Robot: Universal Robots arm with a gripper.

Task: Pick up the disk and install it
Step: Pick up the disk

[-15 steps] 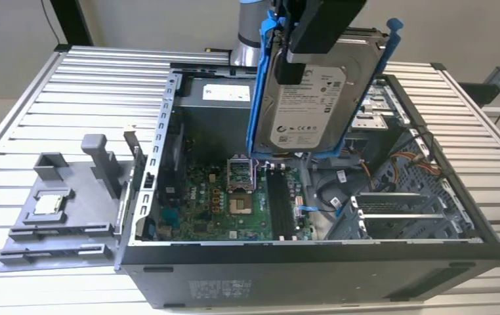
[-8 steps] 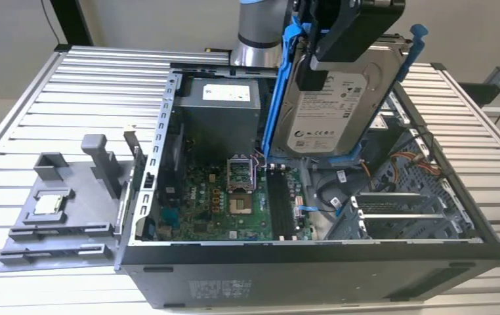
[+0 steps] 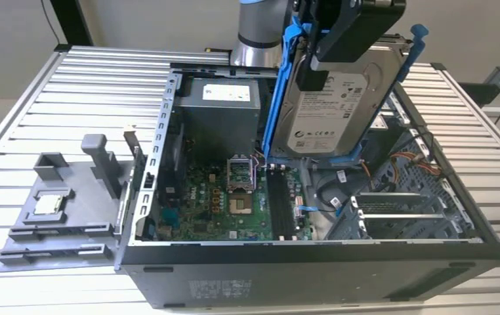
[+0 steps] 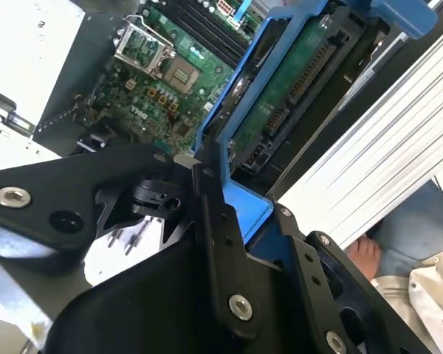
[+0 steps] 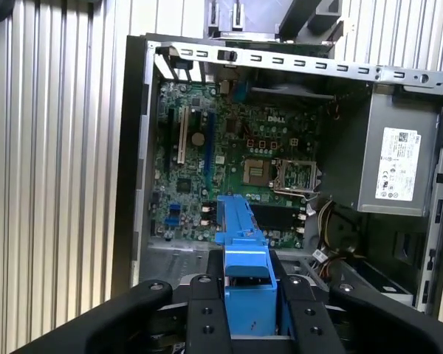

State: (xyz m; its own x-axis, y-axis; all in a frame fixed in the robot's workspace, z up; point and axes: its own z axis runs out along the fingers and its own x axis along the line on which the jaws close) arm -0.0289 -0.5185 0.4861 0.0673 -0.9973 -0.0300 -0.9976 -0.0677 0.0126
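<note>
The disk (image 3: pixel 329 111), a silver-grey drive with a white label in a blue carrier rail, hangs tilted on edge above the open computer case (image 3: pixel 320 266). My gripper (image 3: pixel 342 39) is shut on its upper end. In the second wrist view the disk's green underside (image 4: pixel 295 81) and blue rail run away from my gripper (image 4: pixel 258 221). The first wrist view has the blue rail (image 5: pixel 240 228) clamped between the black fingers (image 5: pixel 207 313), directly over the motherboard (image 5: pixel 236 155).
Inside the case lie the motherboard (image 3: pixel 224 197), a grey power supply (image 3: pixel 219 95) and a metal drive cage (image 3: pixel 394 210) toward the exterior view's right. A grey fixture (image 3: pixel 66 216) holding a small square chip (image 3: pixel 47 203) sits beside the case on the slatted table (image 3: pixel 22 98).
</note>
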